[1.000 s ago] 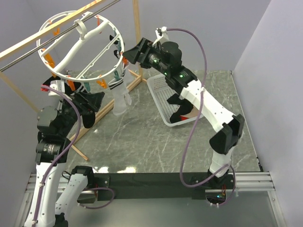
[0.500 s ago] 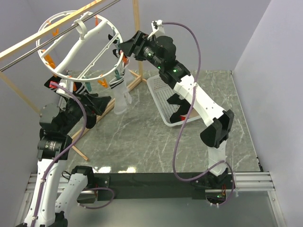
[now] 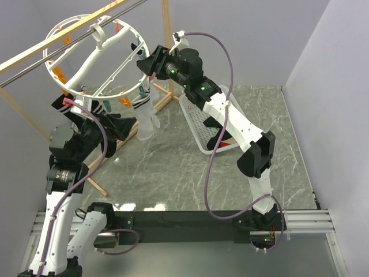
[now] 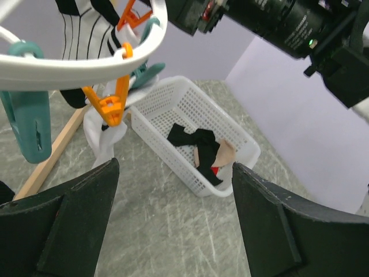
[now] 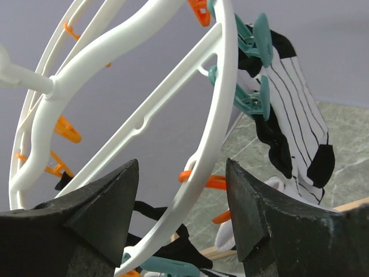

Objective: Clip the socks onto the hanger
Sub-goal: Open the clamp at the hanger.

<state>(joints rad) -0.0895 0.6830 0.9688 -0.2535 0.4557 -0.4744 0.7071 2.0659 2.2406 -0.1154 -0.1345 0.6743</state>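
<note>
The hanger [image 3: 95, 57] hangs from a metal rod at the upper left. A black-and-white striped sock [image 3: 142, 104] is clipped to its right side, with a white sock [image 3: 147, 128] below. My right gripper [image 3: 145, 62] is open, and the hanger's rim [image 5: 199, 173] passes between its fingers [image 5: 92, 213], next to the striped sock [image 5: 300, 109]. My left gripper [image 3: 123, 124] is open and holds nothing. It sits under the ring [image 4: 86, 60], beside an orange clip [image 4: 112, 101]. More black socks [image 4: 193, 141] lie in the basket.
A white mesh basket [image 3: 193, 112] stands on the marble table behind the right arm, seen through my left gripper [image 4: 174, 173]. A wooden frame [image 3: 121, 144] carries the rod. A teal clip [image 4: 31, 124] hangs close to the left wrist camera.
My right arm has swung left to the hanger's right side, so the rim now lies between its jaws, which have narrowed a little. My left arm has shifted slightly to the right.
</note>
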